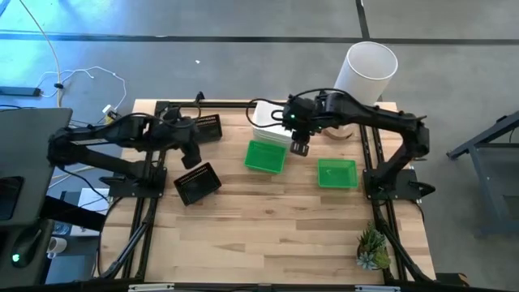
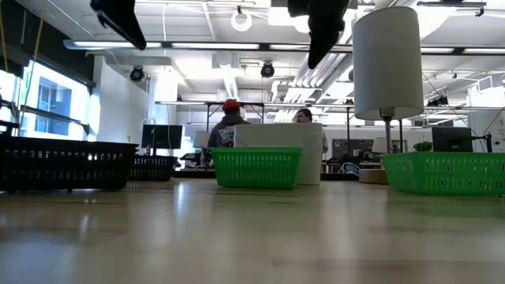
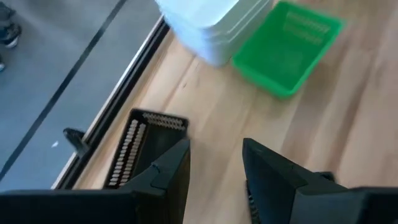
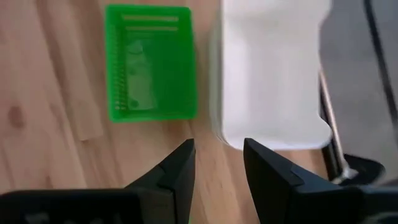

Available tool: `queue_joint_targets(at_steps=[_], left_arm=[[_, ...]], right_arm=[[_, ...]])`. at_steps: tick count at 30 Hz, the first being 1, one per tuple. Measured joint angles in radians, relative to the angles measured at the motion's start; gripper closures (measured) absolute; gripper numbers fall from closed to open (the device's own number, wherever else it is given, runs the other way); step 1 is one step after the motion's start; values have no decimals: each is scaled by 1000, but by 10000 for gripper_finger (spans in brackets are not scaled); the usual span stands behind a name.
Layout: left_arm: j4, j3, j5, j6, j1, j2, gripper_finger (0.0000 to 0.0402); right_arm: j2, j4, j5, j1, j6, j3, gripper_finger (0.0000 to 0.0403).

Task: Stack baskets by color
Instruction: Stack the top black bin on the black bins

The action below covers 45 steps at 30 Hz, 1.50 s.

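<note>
White baskets (image 1: pixel 268 122) sit stacked at the table's far middle. One green basket (image 1: pixel 265 156) rests on the table just in front of them, and a second (image 1: pixel 336 173) lies farther right. A black basket (image 1: pixel 207 128) stands at the far left, another (image 1: pixel 198 183) nearer the front. My left gripper (image 1: pixel 191 155) hangs open in the air between the two black baskets; its wrist view shows a black basket (image 3: pixel 140 146) below its fingers. My right gripper (image 1: pixel 300 148) hangs open above the table beside the white stack (image 4: pixel 270 68) and the green basket (image 4: pixel 152 62).
A tall white cylinder (image 1: pixel 366 71) stands at the far right corner and a small potted plant (image 1: pixel 373 250) at the near right. Bare wood (image 1: pixel 268 227) fills the near half of the table. People sit in the room (image 2: pixel 230 126) beyond the far edge.
</note>
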<state>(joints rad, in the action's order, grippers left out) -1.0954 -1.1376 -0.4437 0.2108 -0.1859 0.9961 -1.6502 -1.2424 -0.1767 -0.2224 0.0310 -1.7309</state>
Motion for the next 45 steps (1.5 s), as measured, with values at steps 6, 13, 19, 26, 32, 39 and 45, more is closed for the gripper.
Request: queue_joint_targets(at_steps=[6,13,19,26,32,39,45], left_arm=[[3,27,66,-55,-87,56,268],[15,29,119,-122,-186,131,268],[17,29,182,-171,-269,196,267],[15,29,237,-299,-342,276,243],[14,28,237,-451,-383,342,213],[13,28,235,-513,-417,425,211],[7,28,216,-520,-423,501,217]], right_arm=[[59,21,-51,-2,-32,105,281],[123,52,-19,-13,-74,270,281],[180,81,-7,-12,-114,388,281],[233,144,12,-12,-136,468,281],[237,167,25,-12,-128,476,281],[237,186,27,-12,-107,476,281],[237,199,28,-12,-88,476,281]])
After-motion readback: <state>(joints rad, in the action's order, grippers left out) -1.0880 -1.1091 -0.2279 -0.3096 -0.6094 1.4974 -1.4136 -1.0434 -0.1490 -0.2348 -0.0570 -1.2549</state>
